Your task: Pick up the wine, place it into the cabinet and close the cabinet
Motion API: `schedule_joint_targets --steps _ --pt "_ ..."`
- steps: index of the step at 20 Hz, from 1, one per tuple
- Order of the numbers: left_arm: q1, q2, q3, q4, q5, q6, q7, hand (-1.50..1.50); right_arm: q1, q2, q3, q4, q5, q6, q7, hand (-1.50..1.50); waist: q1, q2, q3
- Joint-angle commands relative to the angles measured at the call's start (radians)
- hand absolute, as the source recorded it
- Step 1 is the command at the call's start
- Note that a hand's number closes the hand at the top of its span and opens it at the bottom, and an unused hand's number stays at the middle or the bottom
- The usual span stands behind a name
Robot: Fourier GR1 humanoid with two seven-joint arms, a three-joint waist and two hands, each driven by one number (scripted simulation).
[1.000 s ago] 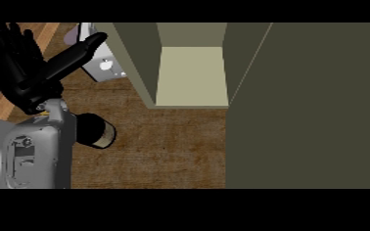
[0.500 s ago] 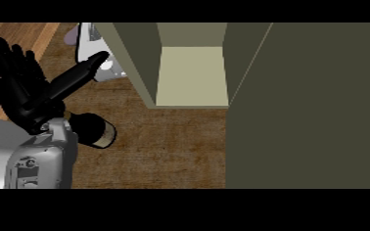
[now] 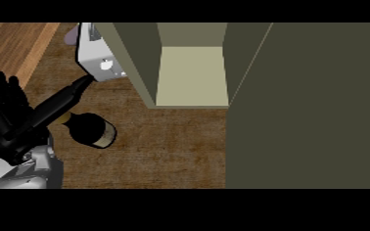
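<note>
The wine bottle (image 3: 57, 103) is dark and wide, lying slanted with its neck pointing up and left. My left hand (image 3: 13, 108) is at the view's left edge, its black fingers holding nothing. The cabinet (image 3: 137, 63) stands at the top centre, olive-walled, with its pale inside shelf (image 3: 192, 76) showing. Its open door (image 3: 303, 107) fills the right side of the view. The bottle's tip is left of the cabinet's left wall, outside the opening. My right hand does not show.
A white appliance (image 3: 98, 58) with a round knob stands against the cabinet's left wall. The dark wine bottle with a pale band (image 3: 92, 131) lies on the brown counter (image 3: 166, 147) just right of my forearm (image 3: 29, 171). Lighter wood (image 3: 25, 46) shows at the top left.
My left hand has sunk down and to the left; my thumb's tip has dropped from in front of the white appliance to its lower edge. The forearm shows less.
</note>
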Motion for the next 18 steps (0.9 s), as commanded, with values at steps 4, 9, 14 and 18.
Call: schedule_joint_targets --steps 4,9,14,18 --pt "0.011 -0.008 0.017 0.048 0.011 0.012 -0.017 -1.5 -0.046 -0.009 -0.053 0.039 -0.058 0.021 0.017 -1.5 -0.001 0.001 0.0" --pt "0.223 -0.036 -0.064 0.043 0.168 0.043 -0.236 -1.5 -0.072 -0.006 -0.017 -0.032 -0.03 -0.018 0.092 -1.5 0.001 0.0 -0.001" --pt "0.251 -0.028 0.084 0.084 0.295 -0.079 -0.32 -1.5 0.042 0.032 0.019 -0.042 0.019 0.034 0.01 -1.5 0.0 0.0 0.0" --pt "0.245 -0.036 0.032 0.151 0.321 -0.052 -0.394 -1.5 -0.05 0.01 -0.021 -0.053 -0.033 -0.007 0.099 -1.5 0.0 0.001 0.0"
